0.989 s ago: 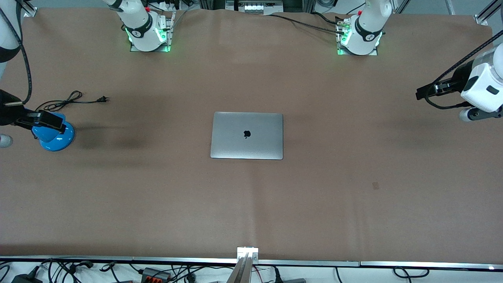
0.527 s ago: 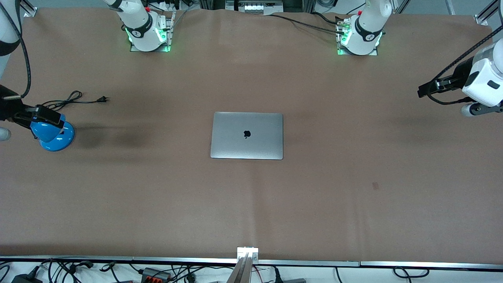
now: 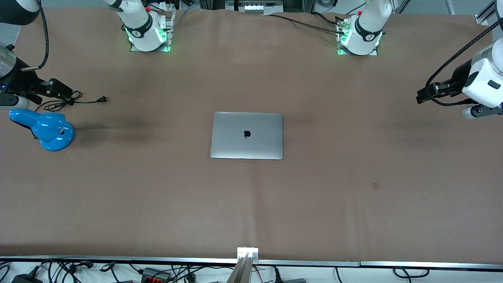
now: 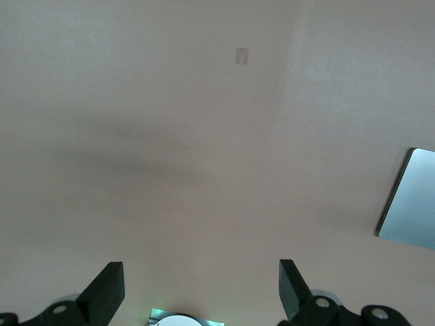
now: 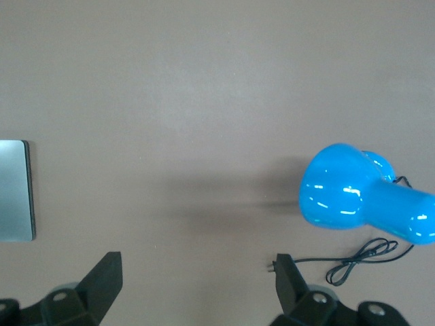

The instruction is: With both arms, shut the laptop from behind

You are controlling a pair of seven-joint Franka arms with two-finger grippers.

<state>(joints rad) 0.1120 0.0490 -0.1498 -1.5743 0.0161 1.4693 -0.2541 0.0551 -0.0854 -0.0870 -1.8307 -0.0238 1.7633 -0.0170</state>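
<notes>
The laptop (image 3: 246, 135) lies shut and flat in the middle of the table, silver lid up with the dark apple logo showing. Its edge also shows in the left wrist view (image 4: 411, 200) and in the right wrist view (image 5: 13, 190). My left gripper (image 4: 200, 270) is open and empty, high over bare table toward the left arm's end, well away from the laptop. The left arm's hand (image 3: 481, 84) shows at the front view's edge. My right gripper (image 5: 197, 261) is open and empty, over the table at the right arm's end, beside a blue lamp. The right arm's hand (image 3: 23, 84) shows there.
A blue desk lamp (image 3: 47, 127) stands near the right arm's end; it also shows in the right wrist view (image 5: 353, 197). Its black cord and plug (image 3: 74, 98) lie on the table beside it. A small tape mark (image 3: 375, 185) is on the brown cloth.
The right arm's hand has moved off the blue lamp toward the bases' side, uncovering the lamp's head. The left arm's hand has shifted slightly. The laptop has not moved.
</notes>
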